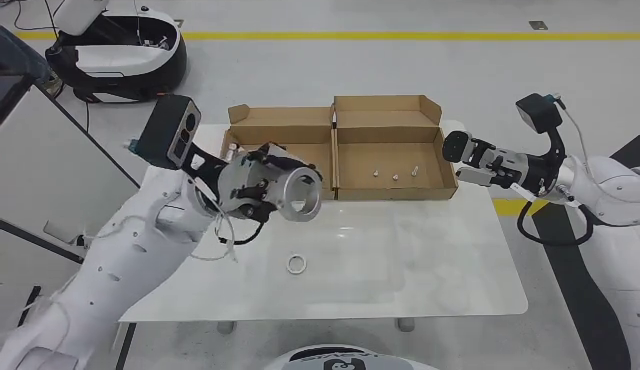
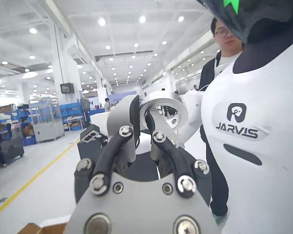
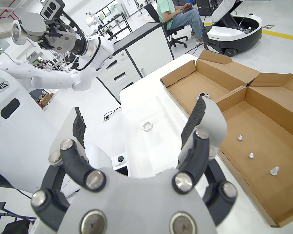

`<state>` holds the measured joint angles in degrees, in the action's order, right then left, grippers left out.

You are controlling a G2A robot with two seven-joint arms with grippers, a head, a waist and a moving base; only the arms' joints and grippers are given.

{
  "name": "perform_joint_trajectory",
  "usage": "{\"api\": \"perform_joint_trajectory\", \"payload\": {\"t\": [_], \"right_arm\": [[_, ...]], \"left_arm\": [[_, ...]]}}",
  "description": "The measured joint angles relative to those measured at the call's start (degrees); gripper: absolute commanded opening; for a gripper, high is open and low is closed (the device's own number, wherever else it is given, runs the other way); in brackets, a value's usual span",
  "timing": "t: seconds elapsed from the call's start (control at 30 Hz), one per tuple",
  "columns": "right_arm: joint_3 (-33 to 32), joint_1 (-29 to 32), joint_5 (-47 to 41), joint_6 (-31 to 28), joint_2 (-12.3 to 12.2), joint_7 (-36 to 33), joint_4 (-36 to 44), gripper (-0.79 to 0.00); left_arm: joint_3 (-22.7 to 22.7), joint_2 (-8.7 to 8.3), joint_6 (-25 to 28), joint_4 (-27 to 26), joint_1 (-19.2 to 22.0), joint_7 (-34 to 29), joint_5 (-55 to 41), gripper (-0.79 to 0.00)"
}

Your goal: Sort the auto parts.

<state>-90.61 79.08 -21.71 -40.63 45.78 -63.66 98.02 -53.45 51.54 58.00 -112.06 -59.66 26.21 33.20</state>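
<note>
- The left end effector [image 2: 142, 114] is closed on the large metal ring [image 2: 163, 113]. One finger presses the outside of the ring's wall and the other sits inside the bore.
- In the top view this ring [image 1: 303, 196] hangs above the bench [image 1: 420, 260] at about 10 o'clock from the bench's middle. It is just in front of the near corner of the left box [image 1: 262, 118], and its open bore is turned sideways.
- The right end effector [image 3: 136, 122] is spread wide with nothing between its ribbed pads. In the top view it hovers at about 2 o'clock, just beside the outer wall of the right box [image 1: 388, 110].
- Both open cardboard boxes stand side by side, touching, along the 12 o'clock edge of the bench.
- Three small metal parts [image 1: 395, 177] lie in a loose row on the right box's floor, apart from one another.
- A flanged metal piece [image 3: 203, 95] rests in the left box, partly hidden by a finger of the right end effector.
- A small ring [image 1: 296, 263] lies flat on the bare bench at about 8 o'clock, well apart from both boxes.
</note>
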Motion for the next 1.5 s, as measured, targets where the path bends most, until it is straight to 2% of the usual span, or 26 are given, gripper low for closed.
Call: {"api": "perform_joint_trajectory", "payload": {"t": [0.13, 0.27, 1.03, 1.27, 1.5], "right_arm": [[0.0, 0.0, 0.0, 0.0, 0.0, 0.0, 0.0, 0.0], [0.0, 0.0, 0.0, 0.0, 0.0, 0.0, 0.0, 0.0], [0.0, 0.0, 0.0, 0.0, 0.0, 0.0, 0.0, 0.0], [0.0, 0.0, 0.0, 0.0, 0.0, 0.0, 0.0, 0.0], [0.0, 0.0, 0.0, 0.0, 0.0, 0.0, 0.0, 0.0]], "left_arm": [[1.43, -1.05, 0.0, -0.24, 0.51, 9.42, 6.9, -0.785], [1.37, -1.01, 0.0, -0.21, 0.49, 7.89, 5.58, -0.785], [1.37, -1.0, -0.06, -0.27, 0.44, 7.84, 5.53, -0.785], [0.92, 0.05, 0.02, -3.09, -1.5, 10.89, -1.25, -0.785], [1.14, 0.8, 0.0, -2.49, -1.32, 9.98, -0.68, -0.785]]}}
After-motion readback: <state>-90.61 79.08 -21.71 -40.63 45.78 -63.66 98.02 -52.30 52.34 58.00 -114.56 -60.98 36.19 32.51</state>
